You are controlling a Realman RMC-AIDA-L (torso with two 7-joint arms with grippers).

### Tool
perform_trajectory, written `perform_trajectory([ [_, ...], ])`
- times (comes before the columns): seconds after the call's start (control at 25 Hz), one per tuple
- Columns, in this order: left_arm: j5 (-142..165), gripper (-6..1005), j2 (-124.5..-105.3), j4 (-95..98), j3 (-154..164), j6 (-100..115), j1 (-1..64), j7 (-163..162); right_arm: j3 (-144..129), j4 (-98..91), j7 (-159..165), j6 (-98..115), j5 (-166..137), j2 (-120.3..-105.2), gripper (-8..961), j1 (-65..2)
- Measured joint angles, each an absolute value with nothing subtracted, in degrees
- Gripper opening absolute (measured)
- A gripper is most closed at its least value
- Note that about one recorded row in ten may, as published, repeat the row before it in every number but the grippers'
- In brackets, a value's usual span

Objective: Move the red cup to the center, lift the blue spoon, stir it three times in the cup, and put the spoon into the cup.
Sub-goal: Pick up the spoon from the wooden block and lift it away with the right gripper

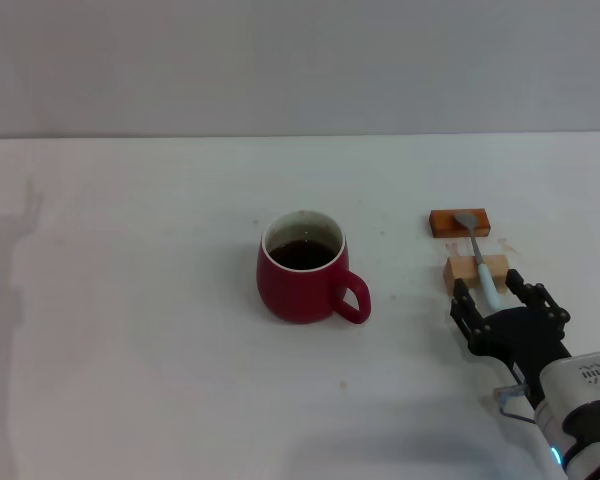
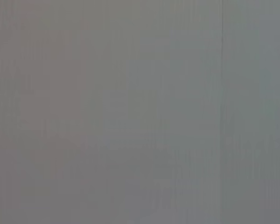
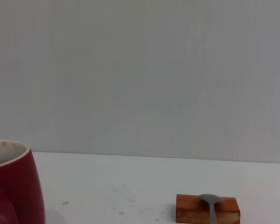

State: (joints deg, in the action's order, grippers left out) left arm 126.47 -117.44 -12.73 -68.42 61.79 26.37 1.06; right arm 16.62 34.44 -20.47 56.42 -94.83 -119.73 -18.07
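The rounded dark-red ceramic mug (image 1: 302, 266), with its white inner rim, dark liquid and loop handle turned toward the robot's right, stands upright near the middle of the white worktop (image 1: 130, 300). To its right the slim spoon with a grey metal bowl and pale-blue handle (image 1: 481, 262) lies across an orange-brown block (image 1: 461, 221) and a pale wooden block (image 1: 477, 272). The right gripper (image 1: 490, 293) sits low at the handle's near end, black fingers (image 1: 463, 302) spread on either side of it, touching unclear; the left gripper is out of view.
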Motion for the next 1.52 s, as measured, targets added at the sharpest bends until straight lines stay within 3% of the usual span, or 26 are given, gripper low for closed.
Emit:
perform_trajectory([
  [1.0, 126.5, 859, -117.6, -12.7, -68.5, 64.0, 25.2, 0.4, 16.9, 35.1, -20.4, 56.7, -94.8, -119.51, 392, -17.4],
  [1.52, 126.5, 859, -117.69, -13.1, -68.5, 64.2, 25.1, 0.4, 17.3, 34.6, -20.1, 56.6, -94.8, -119.53, 387, -18.1],
])
